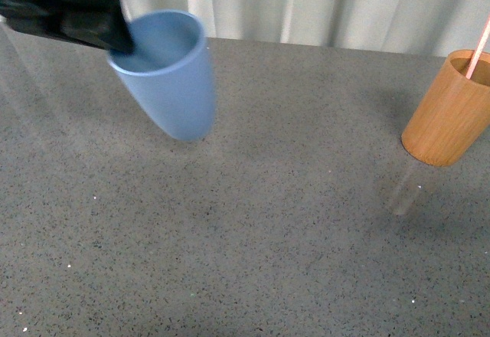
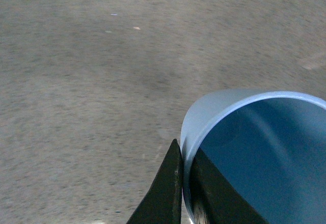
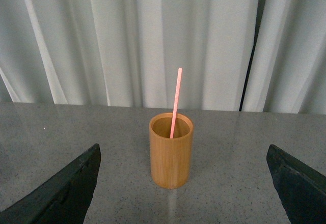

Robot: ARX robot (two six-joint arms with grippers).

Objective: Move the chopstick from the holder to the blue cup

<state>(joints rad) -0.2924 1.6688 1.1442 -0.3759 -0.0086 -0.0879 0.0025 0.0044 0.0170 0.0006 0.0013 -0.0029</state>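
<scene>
Left pincer point(image 2: 184, 183) clamps the tilted blue cup point(image 1: 172, 84) by its rim, one finger inside. Right pincer point(image 3: 183, 150) spread wide, facing holder point(image 3: 171, 163). Chopstick point(image 3: 175, 102) stands leaning in holder on table point(image 1: 268, 237), well apart from blue cup.

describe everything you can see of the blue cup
The blue cup is a light blue, matte, plastic-looking tumbler with no handle, tapering to a rounded base, and looks empty. It is at the left of the grey table, tilted with its top leaning left. The left hand pinches its rim, one finger inside and one outside. Its base is clear of the table.
</scene>
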